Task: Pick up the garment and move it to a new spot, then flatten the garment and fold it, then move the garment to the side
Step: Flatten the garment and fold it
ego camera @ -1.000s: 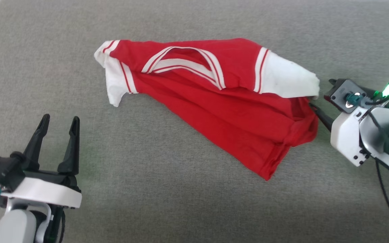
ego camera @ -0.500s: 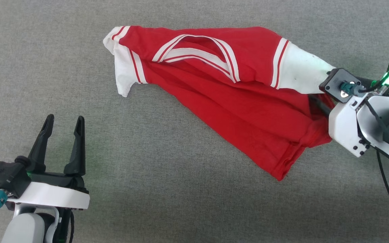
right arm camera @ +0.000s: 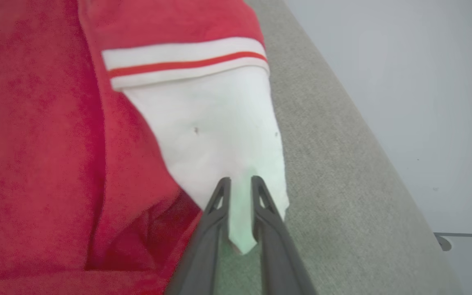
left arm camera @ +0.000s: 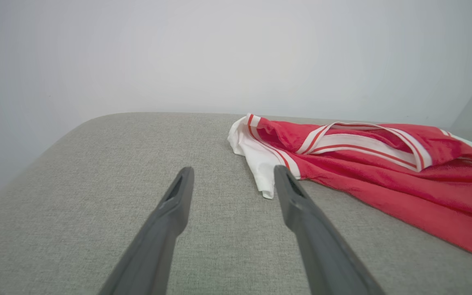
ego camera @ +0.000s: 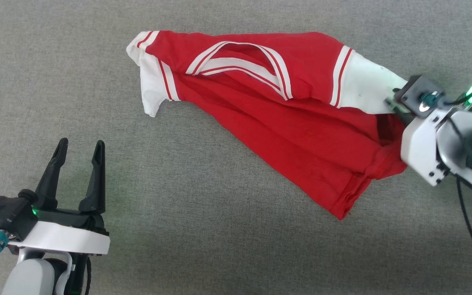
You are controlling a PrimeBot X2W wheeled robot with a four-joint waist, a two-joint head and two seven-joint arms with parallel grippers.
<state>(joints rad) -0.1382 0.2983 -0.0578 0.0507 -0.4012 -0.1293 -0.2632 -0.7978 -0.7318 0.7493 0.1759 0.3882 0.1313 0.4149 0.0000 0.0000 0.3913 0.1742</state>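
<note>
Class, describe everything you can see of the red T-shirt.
The garment is a soft red T-shirt with white sleeve ends and red-and-white striped collar and sleeve trim. It lies crumpled, bunched diagonally, on the grey fabric surface. The right gripper is slightly open at the end of one white sleeve.

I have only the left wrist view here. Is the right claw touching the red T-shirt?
Observer: Yes. The right claw is slightly open on the T-shirt, at its white sleeve end.
Operator: Which sleeve is that?
Observer: The one on the robot's right, far from the left claw.
Operator: Does the T-shirt lie flat?
Observer: No. In the head view it is bunched diagonally, narrowing to a hem corner.
</note>
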